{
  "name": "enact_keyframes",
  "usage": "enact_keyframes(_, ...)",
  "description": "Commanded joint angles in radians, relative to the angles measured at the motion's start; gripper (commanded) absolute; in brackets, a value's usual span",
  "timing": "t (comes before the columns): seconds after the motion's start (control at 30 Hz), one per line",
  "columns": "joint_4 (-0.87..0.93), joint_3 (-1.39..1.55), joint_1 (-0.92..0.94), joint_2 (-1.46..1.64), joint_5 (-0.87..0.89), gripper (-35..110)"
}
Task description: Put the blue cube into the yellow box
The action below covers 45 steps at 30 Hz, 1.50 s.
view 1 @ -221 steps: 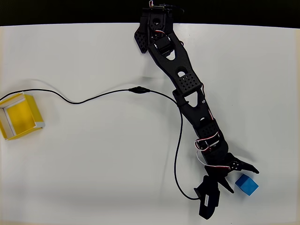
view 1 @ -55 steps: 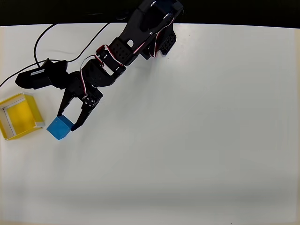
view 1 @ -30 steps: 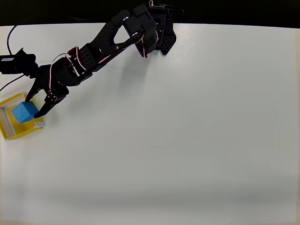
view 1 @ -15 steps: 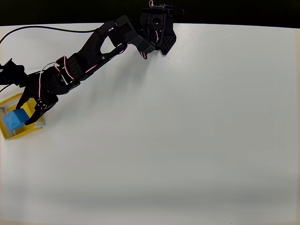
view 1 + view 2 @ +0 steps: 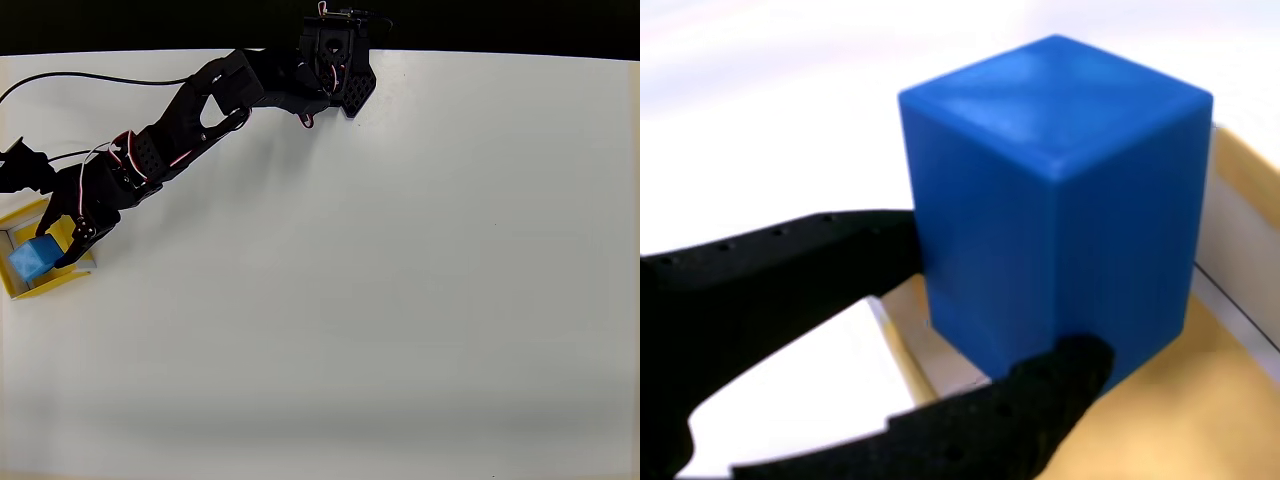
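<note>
A: Start at the far left of your overhead view. What sits there?

B: The yellow box lies at the table's left edge, and the blue cube is over its inside, toward the left wall. You can see yellow floor to the right of the cube.

A: And the pincer?

B: It is pinching the blue cube. In your wrist view one black finger presses the cube's left face and the other finger touches its lower near corner, with the box's pale inner wall and yellow floor just behind and beneath. Whether the cube rests on the floor or hangs just above it, you cannot tell.

A: Move right.

B: The black arm slants up from the pincer to its base at the table's far edge, near the middle. A black cable runs from the left edge toward the arm.
</note>
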Motion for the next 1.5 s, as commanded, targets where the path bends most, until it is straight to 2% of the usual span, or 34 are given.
enact_keyframes(0.0,-0.046,-0.146,0.037,0.055,-0.018,19)
enact_keyframes(0.9,-0.017,-0.173,0.057,0.055,-0.009,28)
enact_keyframes(1.13,-0.017,-0.005,-0.015,0.287,0.005,27)
enact_keyframes(1.47,0.034,0.365,-0.229,0.747,-0.005,15)
